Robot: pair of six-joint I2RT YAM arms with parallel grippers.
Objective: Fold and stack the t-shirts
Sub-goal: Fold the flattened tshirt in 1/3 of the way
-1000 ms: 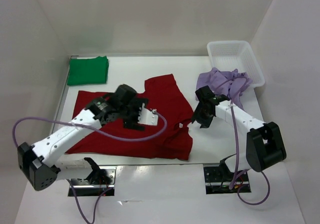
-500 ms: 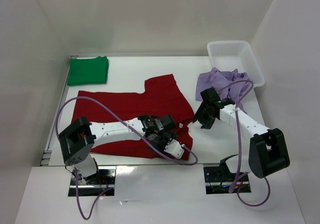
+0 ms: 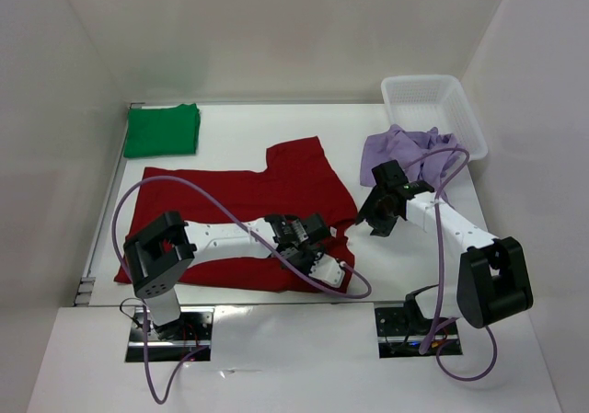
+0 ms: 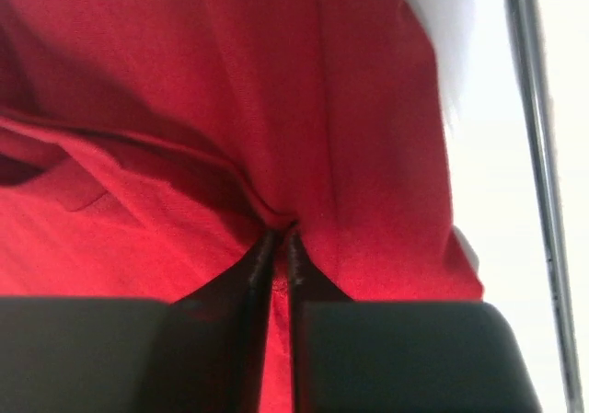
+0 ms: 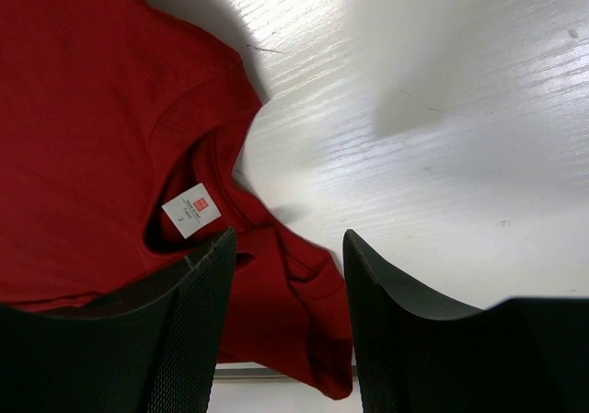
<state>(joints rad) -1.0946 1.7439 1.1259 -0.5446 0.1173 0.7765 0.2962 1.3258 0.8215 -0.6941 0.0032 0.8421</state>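
Three t-shirts are seen on the worktop: the green shirt is folded at the far left corner, the lavender shirt is bunched beside the basket, and the red shirt is spread in the middle. The left jaws are closed on a pinch of red cloth by its near right edge. The right jaws hang open above the neck label. Light, limp cloth is to be expected, so hems and corners are best gripped.
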